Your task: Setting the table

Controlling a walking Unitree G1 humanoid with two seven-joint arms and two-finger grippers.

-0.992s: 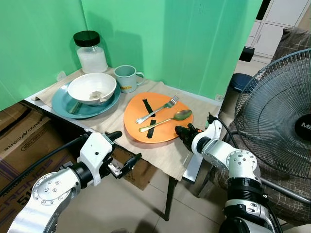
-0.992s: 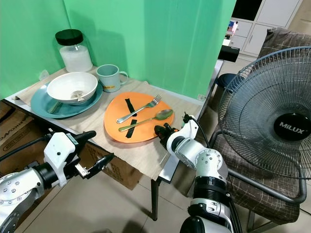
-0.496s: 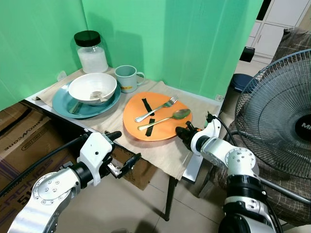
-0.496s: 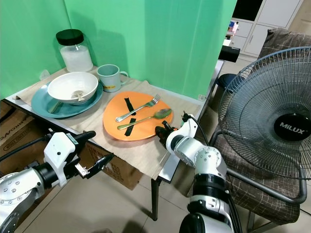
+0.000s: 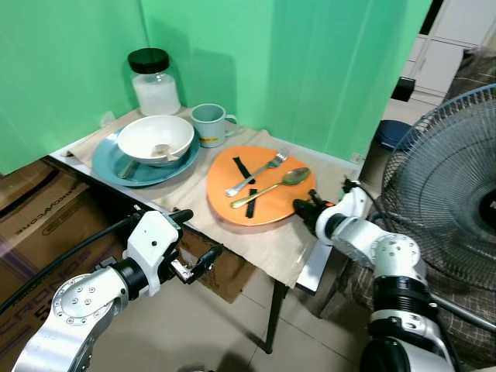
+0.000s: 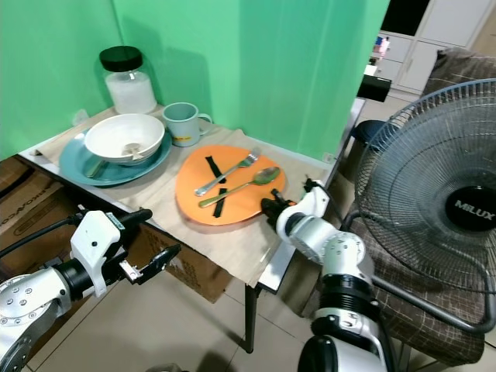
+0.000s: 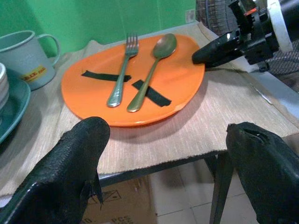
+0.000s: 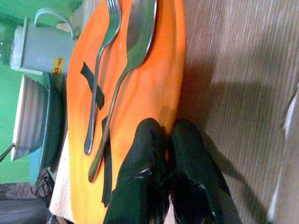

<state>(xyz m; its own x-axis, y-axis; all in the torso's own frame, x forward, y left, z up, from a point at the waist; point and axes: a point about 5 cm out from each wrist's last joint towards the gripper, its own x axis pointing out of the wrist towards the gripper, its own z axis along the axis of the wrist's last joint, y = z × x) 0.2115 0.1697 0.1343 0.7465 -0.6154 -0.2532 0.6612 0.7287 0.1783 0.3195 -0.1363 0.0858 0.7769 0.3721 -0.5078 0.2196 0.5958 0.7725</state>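
An orange plate (image 5: 267, 209) lies on the beige cloth at the table's near right. It carries a fork (image 5: 256, 172) and a spoon (image 5: 271, 184), each lying across a strip of black tape. My right gripper (image 5: 304, 211) is shut on the plate's right rim; in the right wrist view its fingertips (image 8: 145, 158) pinch the orange edge (image 8: 175, 70). My left gripper (image 5: 198, 236) hangs open in front of the table. Its two black fingers (image 7: 70, 172) frame the plate (image 7: 187, 79) from a distance.
At the back left a white bowl (image 5: 163, 138) sits on a blue plate (image 5: 116, 164), beside a teal mug (image 5: 208, 124) and a black-lidded jar (image 5: 153, 77). A large fan (image 5: 449, 178) stands close on the right. Cardboard boxes (image 5: 39, 225) are under the table.
The camera has shifted a little. The right gripper has kept hold of the plate's rim, and the plate still sits about as far from the bowl as before. The left arm has stayed put.
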